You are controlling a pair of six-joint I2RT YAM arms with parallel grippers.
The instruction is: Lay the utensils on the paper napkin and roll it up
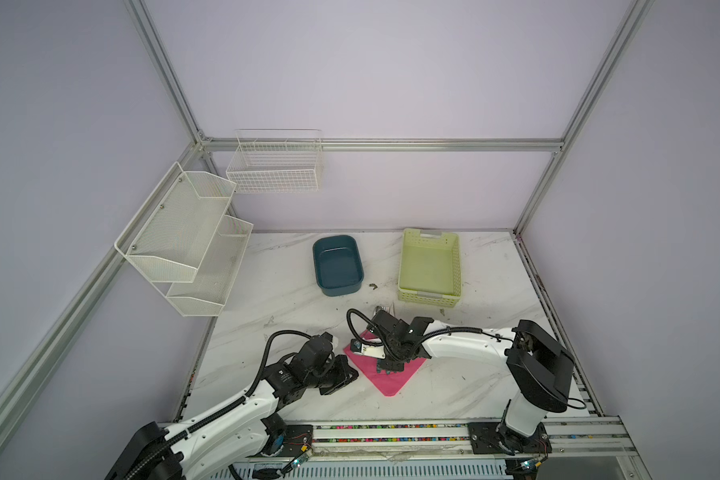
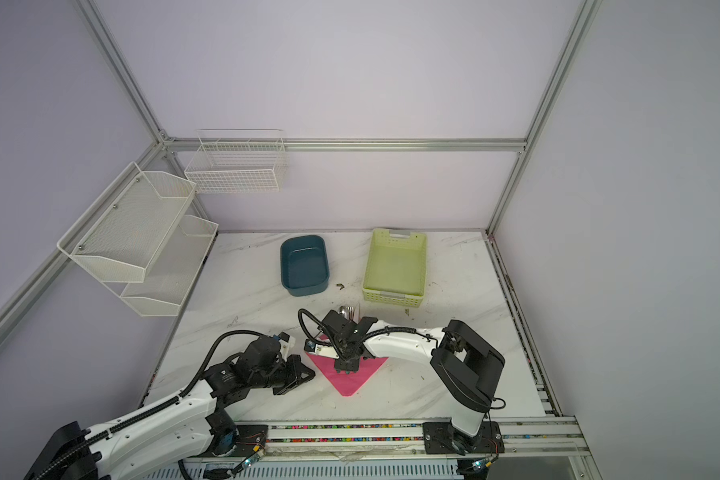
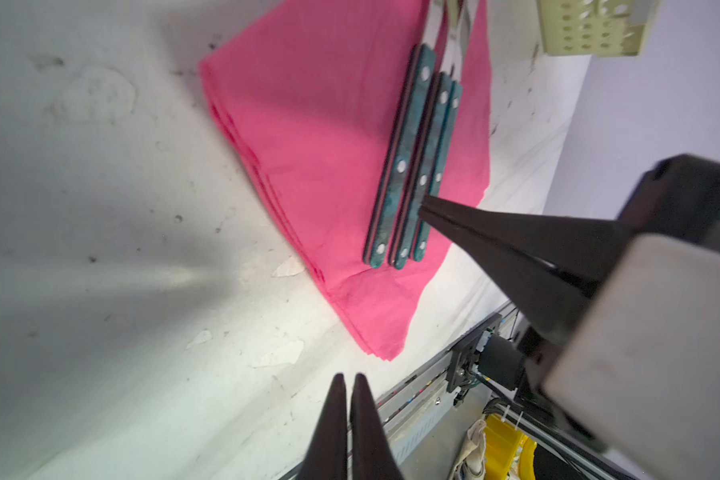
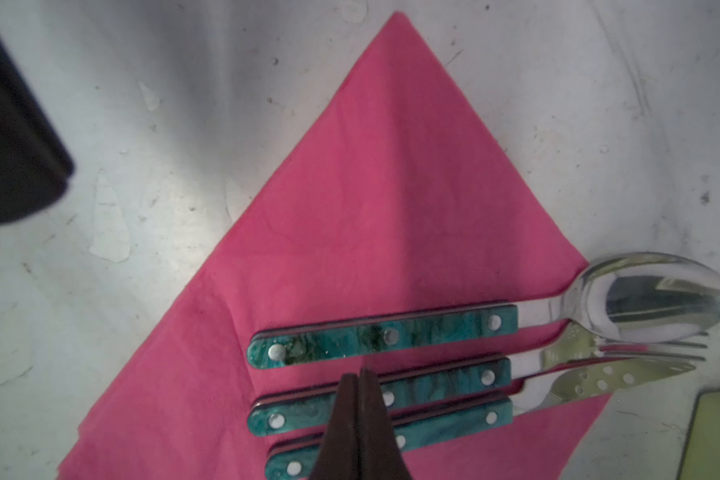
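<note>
utensils (image 4: 383,336): side by side on paper napkin (image 4: 391,187), near table (image 1: 474,386) front edge, long axis front-to-back | right end effector (image 4: 358,376): together, empty, tip over middle handle, nearer | left end effector (image 3: 346,380): together, off napkin's left corner

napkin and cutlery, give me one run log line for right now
napkin: flat, unrolled | cutlery: three side by side on napkin, heads past its edge | right claw: shut, tips at handles | left claw: shut, empty, beside napkin
</note>
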